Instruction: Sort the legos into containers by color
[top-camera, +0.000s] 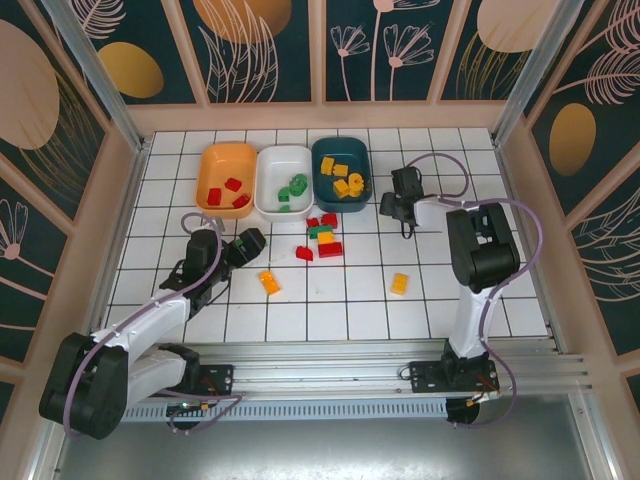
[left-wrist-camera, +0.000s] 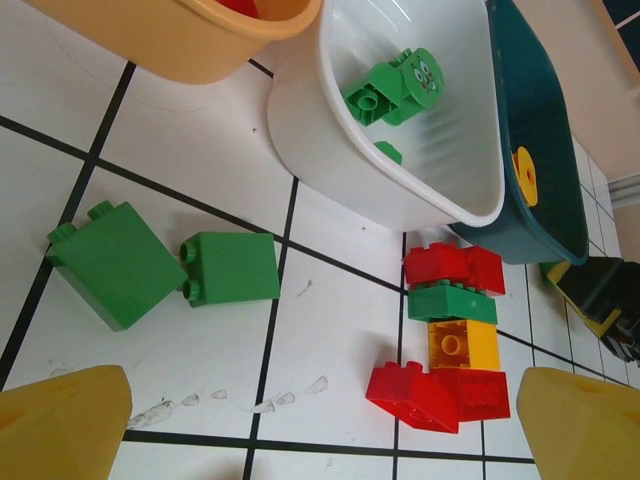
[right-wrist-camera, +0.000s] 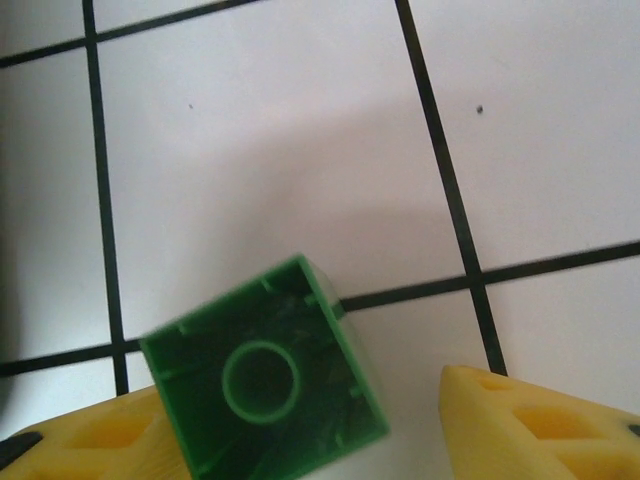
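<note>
1. Tiled table top (top-camera: 330, 300): white square tiles with dark grid lines, matte finish.
2. Beige border (top-camera: 320, 117): a raised lip along the table top's far edge, carried down both sides.
3. Wall panels (top-camera: 380, 50): these stand beyond the table top's far and side edges. Dark teal ground, pale outline flowers and leaves, tan-orange ovals.
4. Aluminium posts (top-camera: 97, 70): these rise at a slant from the table top's two far corners.
5. Aluminium rail (top-camera: 330, 360): runs along the table top's near edge, with a grey metal sheet (top-camera: 330, 440) on its near side.
6. Pale smudges (left-wrist-camera: 270, 403): a short row on the table top just above a grid line, possibly scuffs or dried residue; too faint to tell.
7. Dark specks (right-wrist-camera: 482, 108): two tiny ones on the table top's tiles.
</note>
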